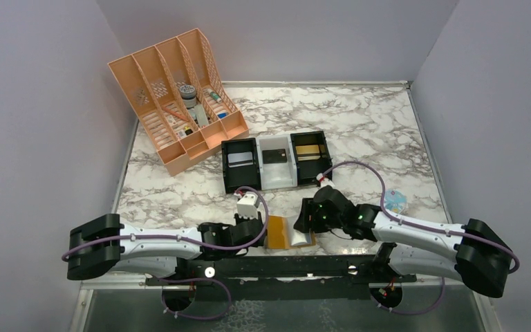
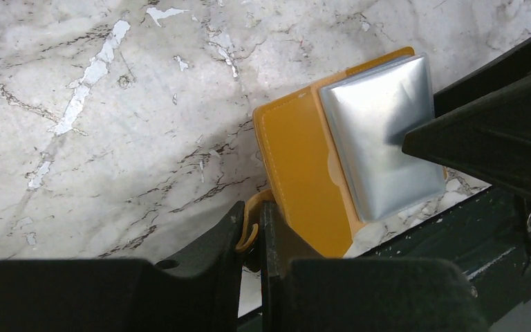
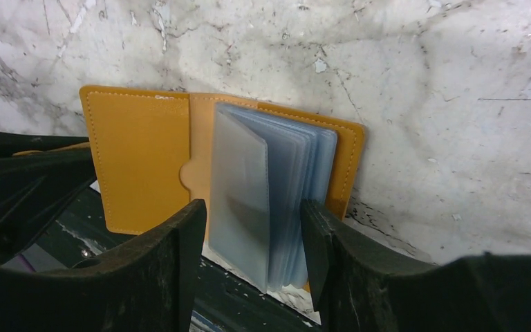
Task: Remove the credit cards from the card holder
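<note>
My left gripper [image 2: 252, 228] is pinched almost closed on the small mustard tab at the left edge of the card holder [image 2: 304, 173], pinning it in place. My right gripper [image 3: 252, 221] stands about half open with a finger on either side of the fanned sleeves [image 3: 290, 187], clamping nothing that I can see. To do this step well, I judge the left pinch should be firm so the holder cannot slide off the near edge of the table [image 1: 359, 131]. The right fingers should close on one card's edge, not the whole bundle, then draw it straight out of its pocket. The holder lies open like a book at the near edge between my two arms, mustard-tan with pale stitching, with cloudy blue-grey leaves rising from its right half; I cannot tell the credit cards from the sleeves
</note>
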Robot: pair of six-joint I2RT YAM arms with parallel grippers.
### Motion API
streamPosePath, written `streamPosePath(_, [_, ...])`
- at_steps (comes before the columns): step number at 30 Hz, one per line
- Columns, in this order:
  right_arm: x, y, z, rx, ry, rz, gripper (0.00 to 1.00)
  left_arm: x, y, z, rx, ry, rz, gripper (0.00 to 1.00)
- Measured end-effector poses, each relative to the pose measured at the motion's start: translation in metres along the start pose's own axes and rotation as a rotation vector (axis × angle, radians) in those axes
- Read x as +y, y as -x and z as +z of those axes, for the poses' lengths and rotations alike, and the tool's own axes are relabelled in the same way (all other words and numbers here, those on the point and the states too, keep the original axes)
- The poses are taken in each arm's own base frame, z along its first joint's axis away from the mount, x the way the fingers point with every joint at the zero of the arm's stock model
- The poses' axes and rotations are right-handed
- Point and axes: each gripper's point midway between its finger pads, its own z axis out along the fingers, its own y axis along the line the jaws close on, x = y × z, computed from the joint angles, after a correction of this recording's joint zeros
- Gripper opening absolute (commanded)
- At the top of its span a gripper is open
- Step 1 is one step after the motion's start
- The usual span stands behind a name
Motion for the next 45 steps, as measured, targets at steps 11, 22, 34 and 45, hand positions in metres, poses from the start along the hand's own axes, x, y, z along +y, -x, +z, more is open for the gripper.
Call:
streamPosePath(11, [0.010,-0.005,0.002,0.043,0.045,-0.024,0.53,0.012,-0.013,0.012,0.038,0.080,0.046,0.00])
streamPosePath(22, [0.026,0.011,-0.014,-0.002,0.098,-0.040,0.57,0.007,-0.011,0.013,0.036,0.076,0.043,0.00])
streamPosePath(34, [0.008,0.009,-0.009,0.031,-0.024,-0.054,0.61,0.007,-0.011,0.013,0.036,0.076,0.044,0.00])
streamPosePath(45, [0.011,0.011,-0.011,0.022,-0.014,-0.050,0.62,0.007,-0.011,0.013,0.036,0.076,0.044,0.00])
